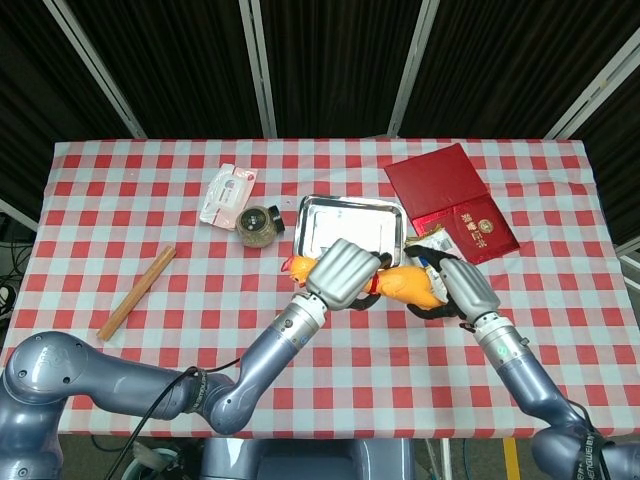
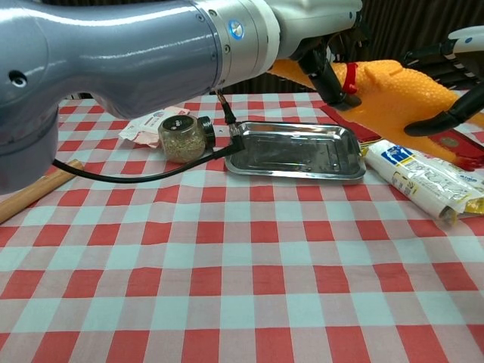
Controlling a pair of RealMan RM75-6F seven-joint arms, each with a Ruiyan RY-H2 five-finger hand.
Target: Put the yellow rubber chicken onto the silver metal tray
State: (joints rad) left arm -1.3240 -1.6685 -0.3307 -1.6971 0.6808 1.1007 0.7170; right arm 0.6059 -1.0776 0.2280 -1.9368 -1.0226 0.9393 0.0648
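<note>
The yellow rubber chicken (image 1: 408,283) (image 2: 393,87) hangs in the air just right of and in front of the silver metal tray (image 1: 350,215) (image 2: 295,147), above the checked cloth. My left hand (image 1: 343,273) (image 2: 318,15) grips it at the neck, by its red collar. My right hand (image 1: 470,288) (image 2: 454,57) wraps the chicken's body from the right, fingers on the far side and thumb on the near side. The tray lies flat with nothing in it.
A jar of seeds (image 1: 257,225) (image 2: 181,138) stands left of the tray. A white and yellow packet (image 2: 423,181) lies under the chicken on the right. Red booklets (image 1: 450,200) sit at the back right, a wooden stick (image 1: 137,292) at the left, a pink packet (image 1: 227,193) behind the jar.
</note>
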